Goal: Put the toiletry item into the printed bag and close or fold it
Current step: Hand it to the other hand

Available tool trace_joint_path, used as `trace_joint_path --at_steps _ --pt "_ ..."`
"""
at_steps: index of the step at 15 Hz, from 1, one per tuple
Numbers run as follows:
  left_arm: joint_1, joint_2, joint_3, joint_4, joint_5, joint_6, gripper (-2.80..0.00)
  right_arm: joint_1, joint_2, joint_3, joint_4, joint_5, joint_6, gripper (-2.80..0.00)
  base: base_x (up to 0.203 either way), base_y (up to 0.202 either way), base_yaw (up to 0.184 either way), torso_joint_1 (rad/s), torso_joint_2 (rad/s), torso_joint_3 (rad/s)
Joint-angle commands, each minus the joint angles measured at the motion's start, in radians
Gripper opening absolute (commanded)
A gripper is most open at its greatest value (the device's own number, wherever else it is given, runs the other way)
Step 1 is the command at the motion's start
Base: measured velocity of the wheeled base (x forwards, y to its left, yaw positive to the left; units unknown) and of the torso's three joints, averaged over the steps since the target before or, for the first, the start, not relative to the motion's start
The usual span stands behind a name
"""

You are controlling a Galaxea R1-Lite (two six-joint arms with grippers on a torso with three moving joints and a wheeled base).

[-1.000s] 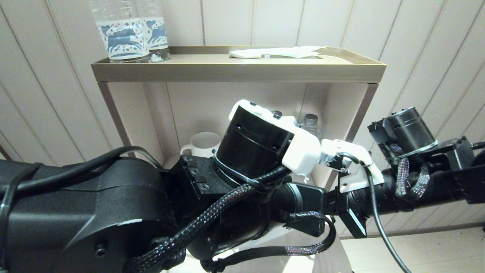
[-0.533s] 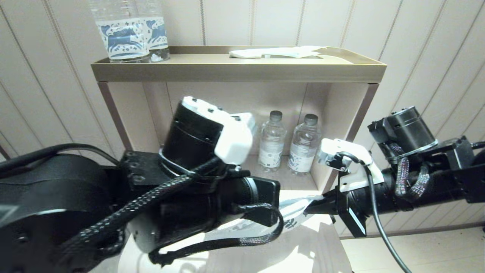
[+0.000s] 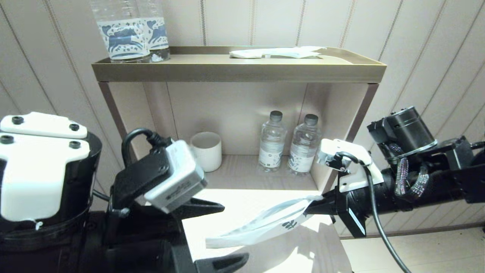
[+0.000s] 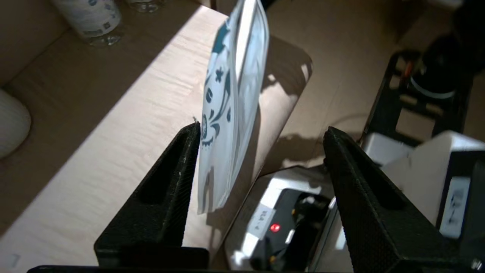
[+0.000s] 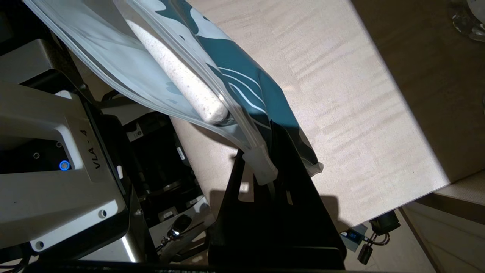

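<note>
Jaws wide on the left gripper (image 4: 261, 159), bag (image 3: 265, 225) between them; right gripper (image 3: 316, 206) pinches its corner.

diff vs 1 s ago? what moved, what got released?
The left arm swung back toward the head view's left, uncovering the cup and lower-shelf bottles. The left gripper, shut a second ago, now stands open beside the printed bag. Unchanged: the right gripper stays shut on the bag's corner, a pale stick-like item inside.
</note>
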Motion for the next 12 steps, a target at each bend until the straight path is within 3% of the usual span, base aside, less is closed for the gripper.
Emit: trace_joint_path --at_steps 1,2,3,8,12 --pt "0.043 -0.013 0.045 0.022 -0.116 0.207 0.0 0.0 0.004 0.002 0.001 0.003 -0.002 -2.8 0.0 0.0 0.0 0.0 0.0 0.0" --pt "0.063 0.005 0.046 0.057 -0.158 0.287 0.0 0.0 0.005 0.002 0.001 0.003 -0.003 -2.8 0.0 0.0 0.0 0.0 0.0 0.0" --pt "0.068 0.021 0.048 0.07 -0.172 0.308 0.0 0.0 0.007 0.002 0.001 0.003 -0.004 -2.8 0.0 0.0 0.0 0.0 0.0 0.0" --pt "0.145 0.132 0.041 0.018 -0.245 0.372 0.0 0.003 0.008 0.006 0.003 0.003 -0.004 -2.8 0.0 0.0 0.0 0.0 0.0 0.0" --pt "0.23 0.231 0.016 -0.079 -0.282 0.377 0.0 0.004 0.023 0.005 0.001 0.004 -0.003 -2.8 0.0 0.0 0.0 0.0 0.0 0.0"
